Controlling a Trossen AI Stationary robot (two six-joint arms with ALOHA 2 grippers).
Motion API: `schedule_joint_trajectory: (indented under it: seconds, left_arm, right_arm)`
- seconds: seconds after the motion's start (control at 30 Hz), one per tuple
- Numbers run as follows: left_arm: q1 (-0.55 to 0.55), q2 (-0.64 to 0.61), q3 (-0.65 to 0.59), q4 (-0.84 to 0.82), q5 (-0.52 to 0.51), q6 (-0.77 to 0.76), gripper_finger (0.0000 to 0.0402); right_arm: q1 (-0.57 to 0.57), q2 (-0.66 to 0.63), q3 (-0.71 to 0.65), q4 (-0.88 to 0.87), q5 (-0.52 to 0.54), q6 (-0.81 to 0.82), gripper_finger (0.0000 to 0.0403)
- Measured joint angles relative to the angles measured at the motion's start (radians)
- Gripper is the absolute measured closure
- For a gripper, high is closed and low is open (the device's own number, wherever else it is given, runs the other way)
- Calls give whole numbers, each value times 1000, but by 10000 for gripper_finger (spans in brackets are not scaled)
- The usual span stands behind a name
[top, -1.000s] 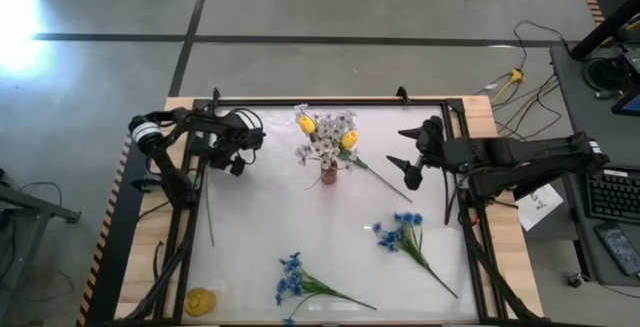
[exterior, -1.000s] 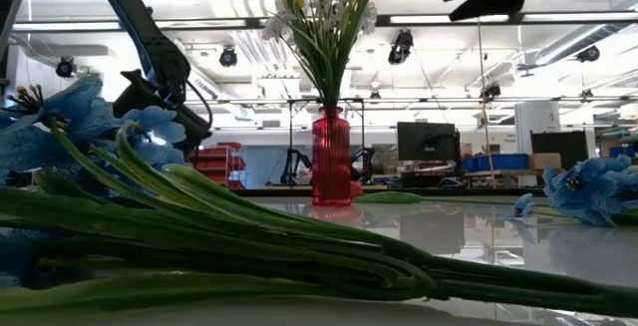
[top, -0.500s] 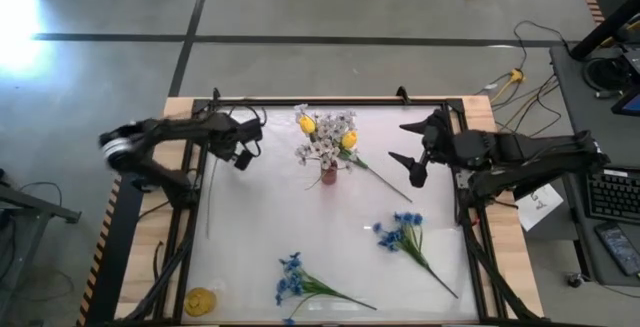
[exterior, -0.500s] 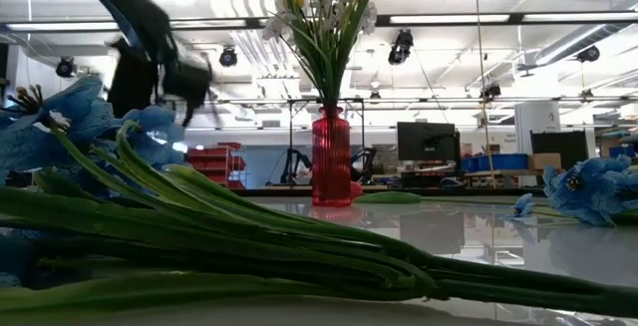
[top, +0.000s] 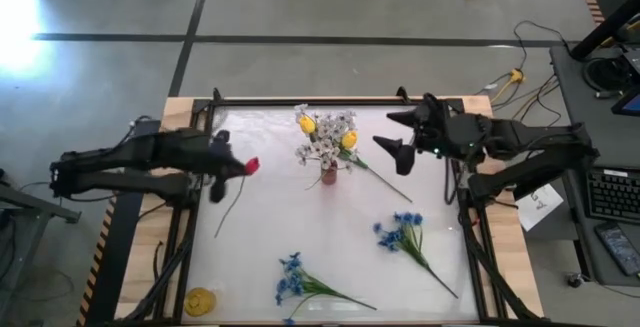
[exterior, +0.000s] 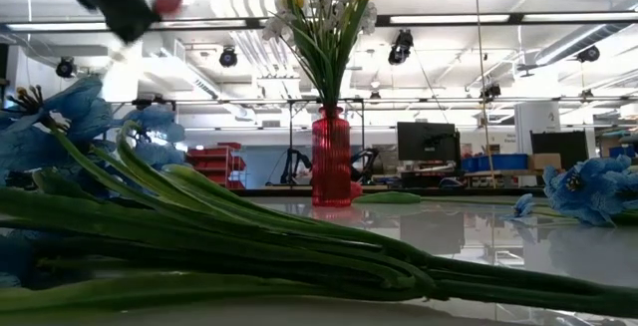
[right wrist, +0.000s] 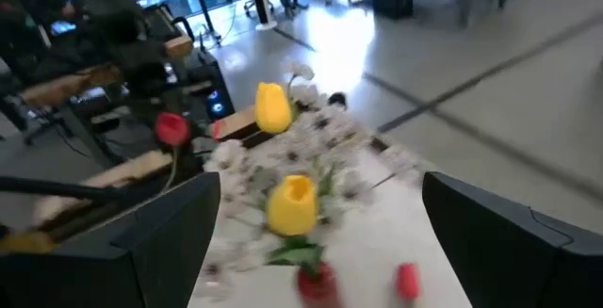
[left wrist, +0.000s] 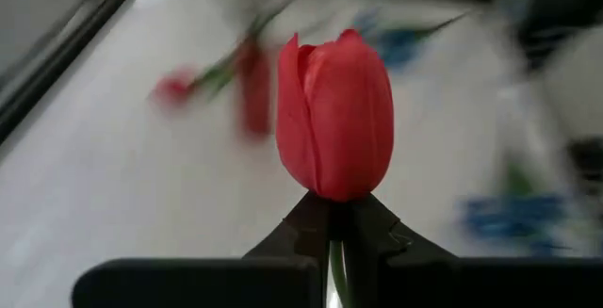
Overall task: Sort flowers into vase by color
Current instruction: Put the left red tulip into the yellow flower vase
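While clamped in the left gripper, red tulip held above the table's left half, stem hanging below.
Left fingers closed tight on the stem just under the bloom. Right gripper spread wide, holding nothing, raised just right of the red vase. Vase near table centre, filled with white blossoms and two yellow tulips. Two blue bunches lying flat toward the near edge; a yellow vase at the near left corner.
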Motion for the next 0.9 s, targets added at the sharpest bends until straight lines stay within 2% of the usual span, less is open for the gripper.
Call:
schedule_joint_trajectory:
  seconds: [0.2,0.33,0.4,0.5,0.7,0.9]
  left_arm:
    - [-181,-117,-45,224,182,88,402]
    - [-278,-135,-52,324,329,61,402]
    - [-325,-139,-52,364,372,48,402]
    - [-398,-129,-52,470,374,40,402]
    - [-594,-52,-52,812,372,15,402]
    - [-806,2,-53,826,262,69,401]
  right_arm:
    - [74,98,35,-22,25,268,42]
    - [165,157,56,-82,85,445,42]
    - [212,185,71,-120,128,526,42]
    - [273,217,80,-158,195,614,42]
    - [340,262,84,-172,267,751,42]
    - [388,293,84,-167,326,823,42]
